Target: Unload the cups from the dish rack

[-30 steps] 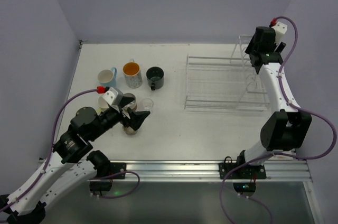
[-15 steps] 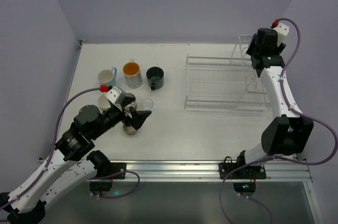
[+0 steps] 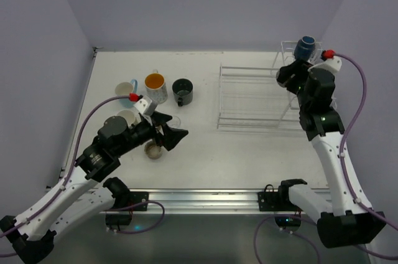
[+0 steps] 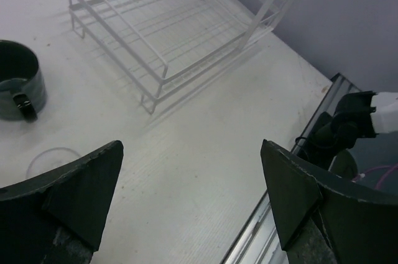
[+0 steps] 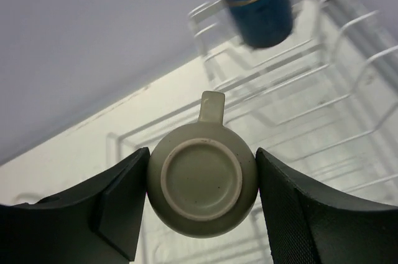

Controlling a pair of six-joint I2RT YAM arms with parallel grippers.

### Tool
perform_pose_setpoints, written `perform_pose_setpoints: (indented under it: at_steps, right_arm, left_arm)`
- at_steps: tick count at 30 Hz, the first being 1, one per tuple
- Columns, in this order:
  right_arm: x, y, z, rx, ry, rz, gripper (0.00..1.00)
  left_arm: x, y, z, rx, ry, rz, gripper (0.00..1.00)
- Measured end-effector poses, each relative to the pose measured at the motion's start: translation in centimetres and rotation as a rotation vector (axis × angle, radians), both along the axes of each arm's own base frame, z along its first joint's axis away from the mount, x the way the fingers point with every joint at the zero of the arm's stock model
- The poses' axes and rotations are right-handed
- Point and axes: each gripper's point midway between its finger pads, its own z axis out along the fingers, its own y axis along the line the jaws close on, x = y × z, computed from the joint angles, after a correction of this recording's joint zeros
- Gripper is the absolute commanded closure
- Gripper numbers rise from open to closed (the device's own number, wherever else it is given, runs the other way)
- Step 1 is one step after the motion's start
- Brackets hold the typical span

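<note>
Right wrist view: the right gripper [image 5: 202, 190] pinches a pale green cup [image 5: 202, 180], seemingly to lift it off the dish rack's [image 3: 261, 99] right end, while the left gripper [image 4: 191, 195] hangs spread.

From where I stand, a flat white tabletop [image 3: 205, 152] fills the space, matte and finely lined when seen up close. A plain lilac back wall [image 3: 205, 2] meets its far edge. A matching lilac left wall [image 3: 37, 58] and lilac right wall [image 3: 373, 21] close in the sides. A slotted silver aluminium rail [image 3: 211, 200] runs along the near edge. Just below it lies a dark grey-green strip [image 3: 217, 239], smooth and slightly glossy.
</note>
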Motion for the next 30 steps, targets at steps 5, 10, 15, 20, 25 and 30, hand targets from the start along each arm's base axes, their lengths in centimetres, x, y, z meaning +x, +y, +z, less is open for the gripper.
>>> perform_pose_setpoints:
  at_steps: [5,10,15,20,25,30]
  right_arm:
    - [-4.3,8.8,-0.4,0.187,-0.103,0.335,0.67]
    - [-8.8,17.3,-0.7,0.392,-0.147,0.688,0.67]
    - [-12.2,22.4,-2.6,0.552,-0.109,0.906,0.66]
    - [-14.2,24.7,-3.0,0.632,-0.090,1.011,0.66]
    - [-15.3,25.6,-2.8,0.676,-0.099,1.058,0.66]
    - [-15.9,26.2,-2.5,0.712,-0.110,1.082,0.66]
  left_arm:
    - [-0.1,-3.8,1.6,-0.163,0.063,-0.126,0.23]
    - [0.2,-8.1,1.0,-0.274,0.170,-0.241,0.35]
    - [-0.6,-11.3,1.2,-0.340,0.213,-0.318,0.39]
    - [-1.4,-13.1,1.8,-0.387,0.214,-0.363,0.42]
    - [-1.3,-13.7,2.2,-0.415,0.206,-0.350,0.51]
    - [-0.8,-13.7,2.8,-0.443,0.189,-0.321,0.90]
